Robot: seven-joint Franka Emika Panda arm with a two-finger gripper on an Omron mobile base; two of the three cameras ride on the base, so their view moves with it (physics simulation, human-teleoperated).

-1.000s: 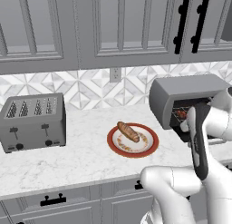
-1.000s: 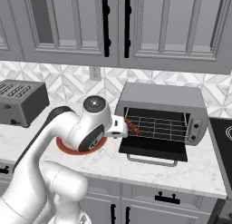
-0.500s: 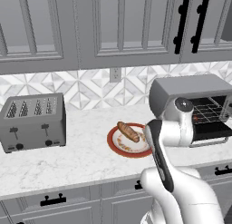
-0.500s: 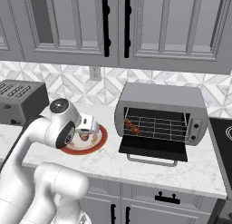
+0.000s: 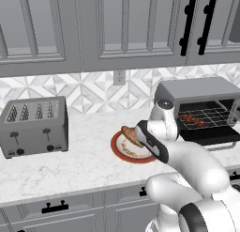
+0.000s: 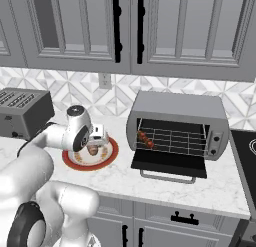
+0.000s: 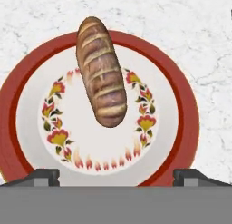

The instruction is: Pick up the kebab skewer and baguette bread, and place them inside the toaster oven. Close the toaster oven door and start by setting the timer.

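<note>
Since the kebab skewer (image 6: 146, 138) is already parked on the toaster oven (image 6: 177, 128) rack, the baguette bread (image 7: 100, 71) gets lined up under fingers (image 7: 44, 177) spread wide, nothing grasped.

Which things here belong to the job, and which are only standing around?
Job: baguette bread on the red-rimmed plate; kebab skewer in the toaster oven; its open door; open hand.
Standing around: four-slot toaster, wall outlet.

Red-rimmed plate (image 7: 27, 78) and toaster (image 5: 33, 125) on marble counter (image 5: 70, 165).
</note>
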